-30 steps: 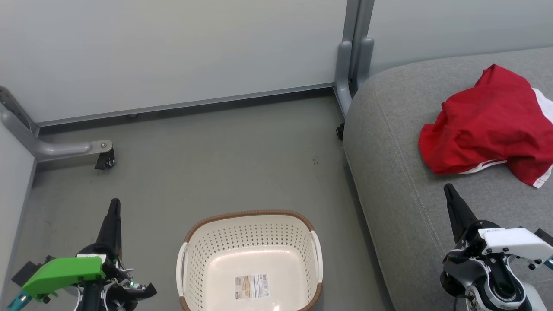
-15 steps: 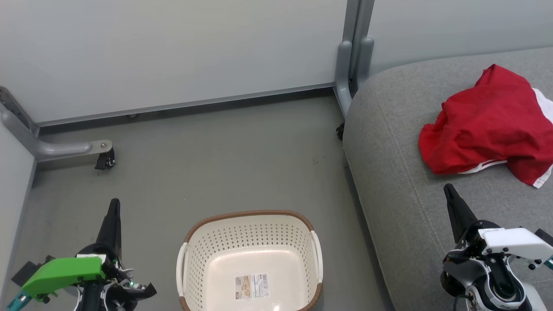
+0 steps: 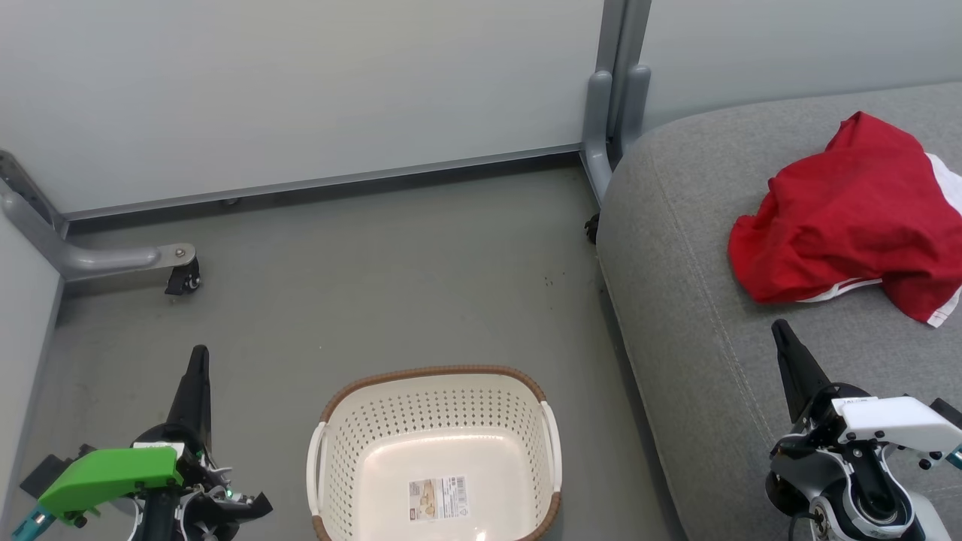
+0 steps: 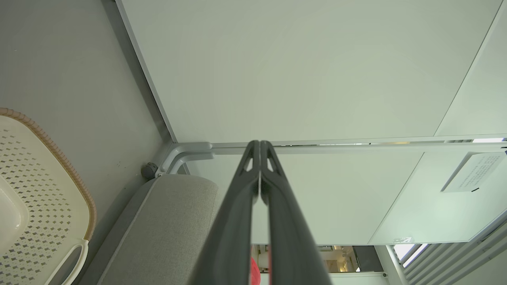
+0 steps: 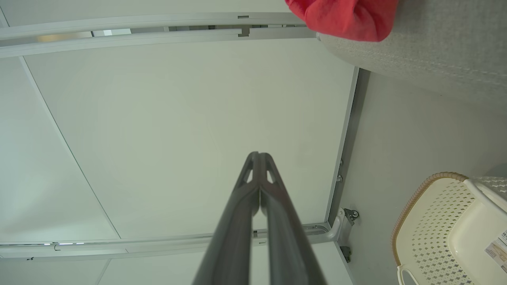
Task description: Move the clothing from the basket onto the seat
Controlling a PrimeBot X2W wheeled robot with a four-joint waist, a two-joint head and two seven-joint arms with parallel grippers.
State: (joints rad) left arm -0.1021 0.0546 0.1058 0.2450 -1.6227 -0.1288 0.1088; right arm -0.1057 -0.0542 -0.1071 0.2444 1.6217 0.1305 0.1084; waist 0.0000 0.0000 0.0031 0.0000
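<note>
**Red clothing lying on the seat, both claws closed**

We are taking the basket [image 3: 434,373] as our landmark. It is standing on the grey floor [image 3: 376,263], and the bottom edge of the head view is cutting off its near side. Inside it we are seeing only the perforated walls and a label sticker [image 3: 438,497].

The clothing [image 3: 842,218] is lying in a crumpled heap on the seat [image 3: 676,315], well to the right of the basket and farther away. Its right side is running out of the picture, so only a little white panel and trim is showing. The seat is standing just right of the basket and is also being cut off, at the right and bottom edges.

The left gripper [image 3: 198,359] is hanging to the left of the basket over the floor. The right gripper [image 3: 782,330] is hanging to the right of the basket over the seat, apart from the clothing. In both wrist views we are seeing the two fingers pressed together with nothing between them.

In the left wrist view a red sliver is peeking out behind the fingers, too small for us to make out.

Against the pictures from a second ago, we are finding nothing shifted: basket, clothing and both grippers are staying where they were.
</note>
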